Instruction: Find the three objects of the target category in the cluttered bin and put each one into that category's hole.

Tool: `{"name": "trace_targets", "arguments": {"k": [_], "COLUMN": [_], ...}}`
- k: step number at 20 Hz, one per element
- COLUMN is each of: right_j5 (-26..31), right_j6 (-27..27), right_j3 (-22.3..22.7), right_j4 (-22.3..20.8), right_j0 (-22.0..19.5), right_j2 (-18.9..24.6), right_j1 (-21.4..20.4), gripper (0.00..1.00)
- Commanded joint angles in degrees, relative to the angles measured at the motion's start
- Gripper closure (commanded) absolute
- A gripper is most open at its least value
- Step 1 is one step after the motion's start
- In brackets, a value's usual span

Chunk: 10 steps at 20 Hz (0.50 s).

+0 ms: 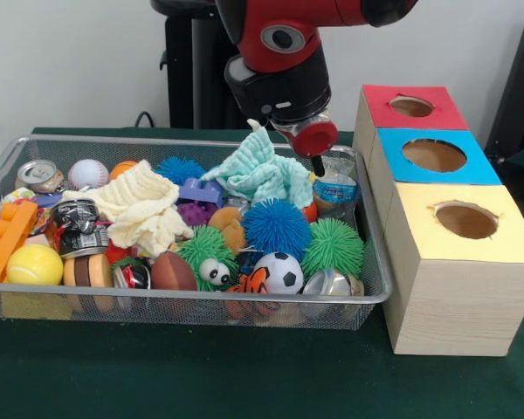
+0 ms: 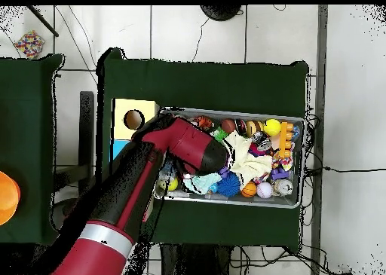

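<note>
My gripper (image 1: 316, 162) hangs over the wire bin's (image 1: 377, 278) end nearest the holes, apparently beside the mint-green cloth (image 1: 260, 170), which trails away from the red-topped box (image 1: 412, 106), though I cannot see my fingers.

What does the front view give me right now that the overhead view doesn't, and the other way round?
Only the front view shows the gripper beside the mint cloth, the red hole and the blue hole, and low items like the soccer ball.

Only the overhead view shows the whole arm crossing the bin's box-side end, hiding the items beneath it.

Both show the wire bin, the yellow hole, the cream cloth and the orange block.
</note>
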Motion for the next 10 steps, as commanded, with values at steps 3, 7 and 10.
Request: {"name": "trace_targets", "arguments": {"k": [3, 7, 10], "right_j5": [4.5, 4.6, 4.3], "right_j6": [-5.8, -5.9, -5.4], "right_j3": [5.5, 5.7, 5.6], "right_j4": [6.9, 7.7, 7.8], "right_j0": [-1.8, -1.8, -1.7], "right_j2": [10.7, 10.5, 10.5], "right_j1": [1.7, 1.7, 1.7], "gripper": [1.0, 1.0, 1.0]}}
